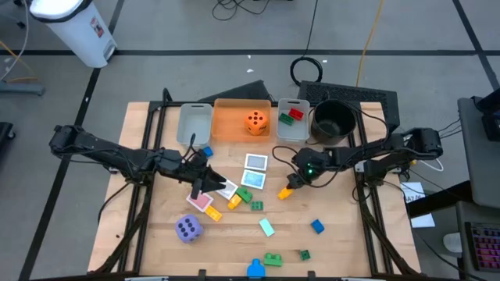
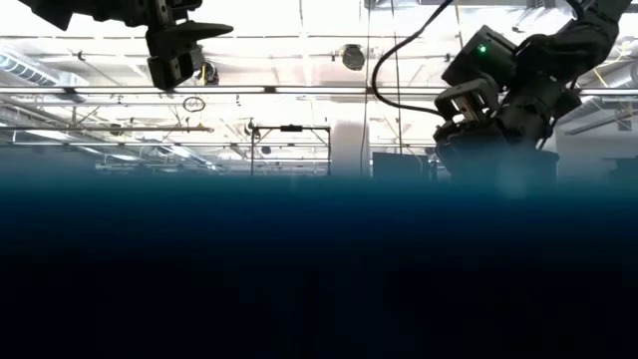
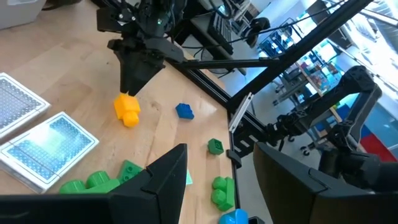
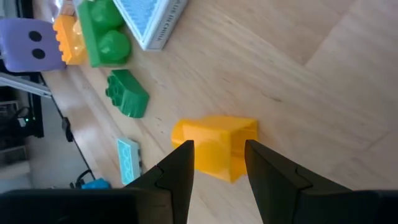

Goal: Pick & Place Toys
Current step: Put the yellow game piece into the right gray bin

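Right pincer (image 4: 216,163) open astride yellow brick (image 4: 214,146), left pincer (image 3: 214,180) open, empty, no legible writing

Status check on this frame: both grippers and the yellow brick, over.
Right gripper jaws open, straddling yellow brick, not closed. Left gripper jaws open, empty, above the cards. Nothing in the way.
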